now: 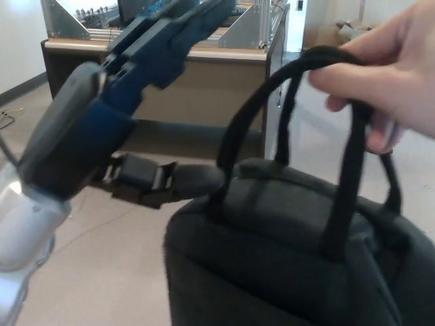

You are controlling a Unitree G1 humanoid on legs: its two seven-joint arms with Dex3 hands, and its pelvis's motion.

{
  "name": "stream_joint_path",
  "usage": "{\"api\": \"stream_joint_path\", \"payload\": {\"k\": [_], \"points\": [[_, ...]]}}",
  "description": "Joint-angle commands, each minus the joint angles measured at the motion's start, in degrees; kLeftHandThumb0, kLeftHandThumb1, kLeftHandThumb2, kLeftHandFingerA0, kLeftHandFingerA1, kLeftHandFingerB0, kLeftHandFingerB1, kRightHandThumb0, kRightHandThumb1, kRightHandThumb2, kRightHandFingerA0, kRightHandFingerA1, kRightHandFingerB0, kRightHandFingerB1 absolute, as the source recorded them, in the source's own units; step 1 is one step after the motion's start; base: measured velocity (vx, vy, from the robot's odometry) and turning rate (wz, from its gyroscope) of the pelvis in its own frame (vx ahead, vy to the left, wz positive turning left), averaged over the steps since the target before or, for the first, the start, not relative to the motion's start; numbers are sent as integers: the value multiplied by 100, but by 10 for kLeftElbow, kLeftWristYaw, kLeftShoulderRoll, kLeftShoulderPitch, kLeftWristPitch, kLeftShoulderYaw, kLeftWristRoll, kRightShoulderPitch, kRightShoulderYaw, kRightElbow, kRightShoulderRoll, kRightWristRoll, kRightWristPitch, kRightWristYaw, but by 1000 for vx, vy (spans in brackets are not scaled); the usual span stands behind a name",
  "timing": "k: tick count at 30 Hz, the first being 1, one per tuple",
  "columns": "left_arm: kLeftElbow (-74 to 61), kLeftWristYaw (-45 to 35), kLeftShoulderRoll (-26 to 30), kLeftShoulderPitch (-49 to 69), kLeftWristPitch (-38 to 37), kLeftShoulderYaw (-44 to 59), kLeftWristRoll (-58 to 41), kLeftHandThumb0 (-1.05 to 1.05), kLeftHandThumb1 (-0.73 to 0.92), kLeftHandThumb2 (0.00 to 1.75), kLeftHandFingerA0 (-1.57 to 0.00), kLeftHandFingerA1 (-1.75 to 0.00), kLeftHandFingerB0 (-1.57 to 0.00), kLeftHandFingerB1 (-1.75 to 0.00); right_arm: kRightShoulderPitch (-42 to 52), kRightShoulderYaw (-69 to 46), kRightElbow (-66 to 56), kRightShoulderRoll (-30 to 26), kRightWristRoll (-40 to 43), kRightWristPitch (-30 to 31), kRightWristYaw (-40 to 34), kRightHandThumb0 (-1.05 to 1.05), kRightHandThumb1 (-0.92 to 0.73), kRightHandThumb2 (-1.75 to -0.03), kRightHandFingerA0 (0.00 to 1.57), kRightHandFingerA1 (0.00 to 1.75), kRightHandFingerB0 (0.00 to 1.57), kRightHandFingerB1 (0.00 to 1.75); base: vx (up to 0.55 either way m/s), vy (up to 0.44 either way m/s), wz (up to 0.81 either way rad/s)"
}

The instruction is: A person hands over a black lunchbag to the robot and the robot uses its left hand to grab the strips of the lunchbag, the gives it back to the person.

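Observation:
A large black lunchbag (285,251) fills the lower right of the head view. A person's hand (380,68) holds it up by its two black straps (272,81) at the upper right. My left hand (129,102) is raised at the left, just beside the bag. It is open: the long fingers (177,34) point up and to the right above the straps' left side, and the thumb (183,180) reaches to where the near strap joins the bag. Nothing is held in it. My right hand does not show.
Behind stands a dark desk (204,88) with a wooden front and an aluminium frame (251,27) on top. A cable (7,119) lies on the grey floor at the far left. A cardboard box (340,30) sits at the back right.

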Motion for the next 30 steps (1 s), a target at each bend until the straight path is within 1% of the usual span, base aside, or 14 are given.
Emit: {"api": "stream_joint_path", "payload": {"k": [1,6,15,17,18,19,20,21,22,23,24,25,26,30], "points": [[-103,-76,-39,-122,262,-84,47,-78,47,88,0,-13,0,-13,5,3,5,-11,-6,-1,-7,-63,-56,-92,33,55,26,49,0,0,0],[-94,-86,-60,-148,293,-120,83,-80,50,91,0,-13,0,-13,17,7,-1,-11,-9,0,-13,-63,-56,-92,35,55,28,49,0,0,0],[-2,-56,-91,-177,273,-150,150,-80,49,88,-3,-12,-5,-12,20,5,-5,-8,-2,-2,-10,-62,-55,-92,35,56,27,50,0,0,0],[10,-50,-95,-186,282,-157,175,-71,45,83,-2,-18,-3,-16,20,6,-7,-10,-3,-1,-9,-63,-55,-92,35,55,28,49,0,0,0],[20,-38,-99,-191,285,-165,203,-65,53,56,-4,-27,-2,-24,21,6,-8,-10,-3,0,-8,-62,-55,-91,35,55,28,49,0,0,0],[28,-26,-103,-193,287,-170,223,-63,41,75,-6,-29,-7,-20,22,7,-9,-11,-4,0,-8,-61,-55,-91,35,55,28,49,0,0,0],[32,-12,-111,-191,291,-174,238,-30,28,85,0,-49,0,-48,27,8,-10,-11,-4,-4,-7,-60,-55,-92,36,55,28,49,0,0,0],[42,17,-127,-186,296,-179,263,-54,39,67,-24,-43,-16,-36,38,9,-12,-10,-6,-11,-7,-60,-55,-92,36,56,27,49,0,0,0],[51,38,-138,-183,296,-182,280,-54,39,67,-24,-43,-16,-36,43,10,-14,-10,-7,-16,-9,-60,-55,-92,36,56,27,49,0,0,0],[63,61,-146,-184,291,-184,290,-47,39,71,-42,-56,-33,-45,45,10,-14,-10,-7,-18,-9,-60,-55,-92,36,56,29,50,0,0,0],[115,165,-173,-187,250,-184,320,-33,42,76,-68,-116,-66,-101,52,9,-13,-7,-5,-27,-10,-60,-55,-92,37,56,30,51,0,0,0],[161,240,-190,-199,217,-182,335,-21,55,53,-72,-167,-58,-154,51,9,-13,-7,-6,-23,-10,-61,-56,-92,37,56,30,50,0,0,0],[184,267,-194,-209,199,-179,336,-9,57,54,-79,-175,-62,-175,48,9,-14,-7,-5,-17,-8,-61,-56,-93,37,56,29,50,0,0,0],[248,311,-188,-244,163,-172,343,-8,56,54,-81,-175,-62,-175,38,11,-19,-10,-10,-5,-10,-59,-56,-95,38,57,30,50,0,0,0]]}}
